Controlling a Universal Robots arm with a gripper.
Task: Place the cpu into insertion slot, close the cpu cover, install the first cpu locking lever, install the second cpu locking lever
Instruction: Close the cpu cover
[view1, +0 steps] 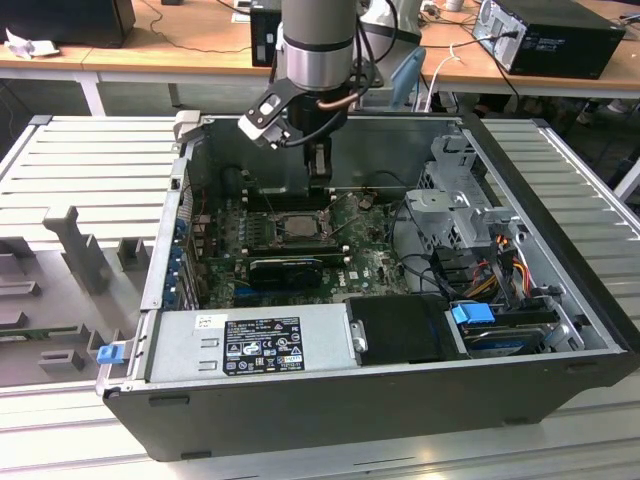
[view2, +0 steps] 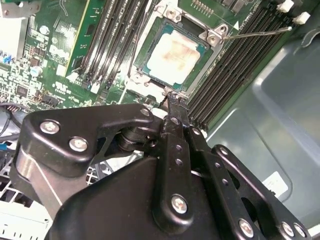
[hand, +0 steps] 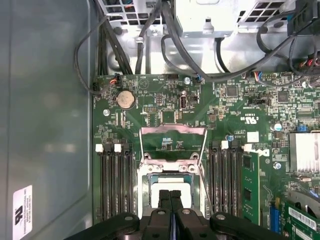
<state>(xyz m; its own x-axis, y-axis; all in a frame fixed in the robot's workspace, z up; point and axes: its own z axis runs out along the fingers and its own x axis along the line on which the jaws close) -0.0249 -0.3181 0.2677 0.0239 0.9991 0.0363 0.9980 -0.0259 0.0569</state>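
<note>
- I see the small flat square cpu with the pale silvery-beige metal top (view2: 172, 54) lying in the square black insertion slot with the grey metal rim (hand: 149, 186). I cannot tell whether it sits fully flat, and if it is skewed, pressure from above could bend the contacts beneath
- The thin square silver-grey cpu cover with the large cut-out (hand: 172, 130) is open, away from the slot, and the green circuit board (hand: 150, 100) shows through it. If it drops unguided, I judge it could nudge the chip out of place
- The black gripper (view2: 172, 94) hovers at the edge of the slot nearest the open cover, its fingers (hand: 163, 205) pressed together with nothing between them. A slightly off descent would put the tips on the cpu's top and could scratch or shift it
- The thin steel wire locking lever (view2: 255, 34) stands free over the long black memory slots (view2: 225, 75). Closed tips could slip off so slim a rod and strike those slots
- The grey metal case panel (view2: 280, 100) lies near the arm, so a wide swing risks a knock
</note>
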